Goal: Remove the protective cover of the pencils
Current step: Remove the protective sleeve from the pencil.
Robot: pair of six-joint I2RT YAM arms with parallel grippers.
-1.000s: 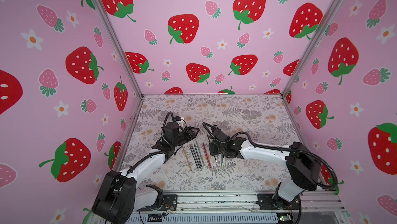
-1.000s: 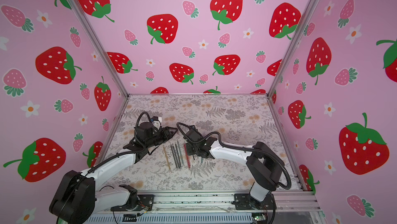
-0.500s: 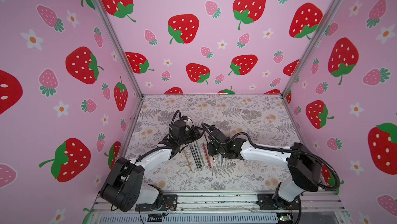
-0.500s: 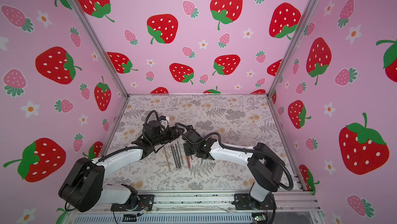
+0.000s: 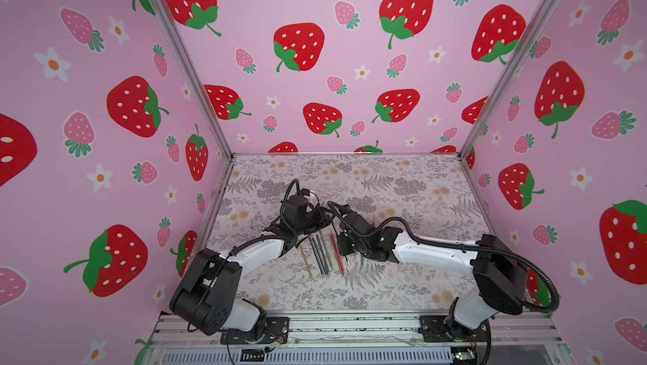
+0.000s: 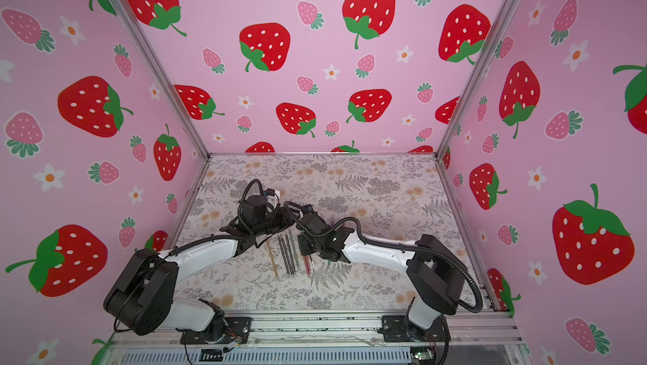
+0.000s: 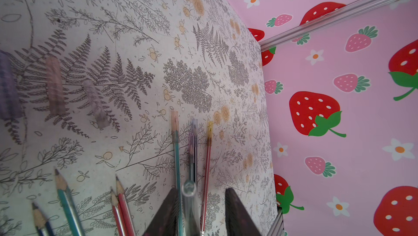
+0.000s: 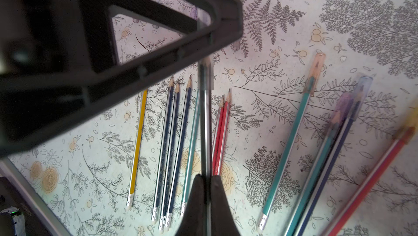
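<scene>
Your right gripper (image 8: 207, 176) clamps a dark pencil (image 8: 205, 121); your left gripper (image 7: 200, 190) stands open, jaws either side of its clear cap (image 7: 188, 189).

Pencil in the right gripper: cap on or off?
On: in the right wrist view a clear cap covers the tip of the pencil held by the right gripper.

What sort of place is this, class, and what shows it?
Probably a robot test cell: strawberry-print walls on an aluminium frame, a left arm and right arm bolted to a base rail, pencils laid on a floral table.
</scene>
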